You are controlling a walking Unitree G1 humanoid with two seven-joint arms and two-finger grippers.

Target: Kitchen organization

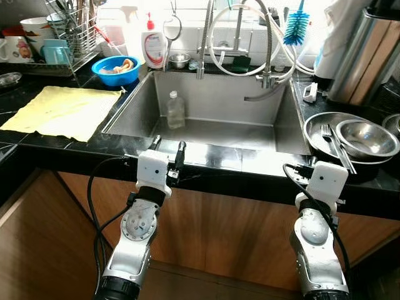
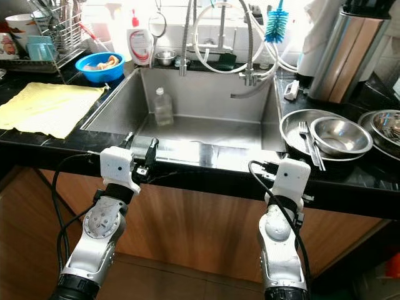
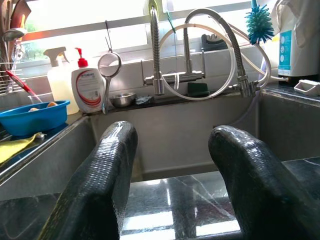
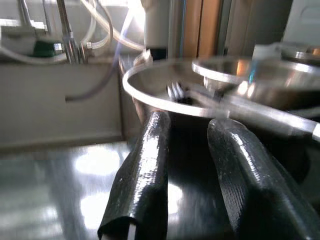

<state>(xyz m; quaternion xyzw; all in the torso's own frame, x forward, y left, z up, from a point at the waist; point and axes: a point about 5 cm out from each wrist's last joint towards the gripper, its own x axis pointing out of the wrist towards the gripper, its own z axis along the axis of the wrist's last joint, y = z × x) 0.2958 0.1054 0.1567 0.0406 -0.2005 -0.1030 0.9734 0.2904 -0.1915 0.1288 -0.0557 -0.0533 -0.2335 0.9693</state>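
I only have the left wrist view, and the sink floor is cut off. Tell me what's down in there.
Observer: A clear plastic bottle stands upright in the sink, toward its left side, beyond the left hand.
Operator: Now report the right hand.
Observer: The right hand is at the counter's front edge, fingers apart, pointing at a wide steel pan right of the sink.
Operator: Say what's in that pan.
Observer: A steel bowl, with a fork lying beside it.
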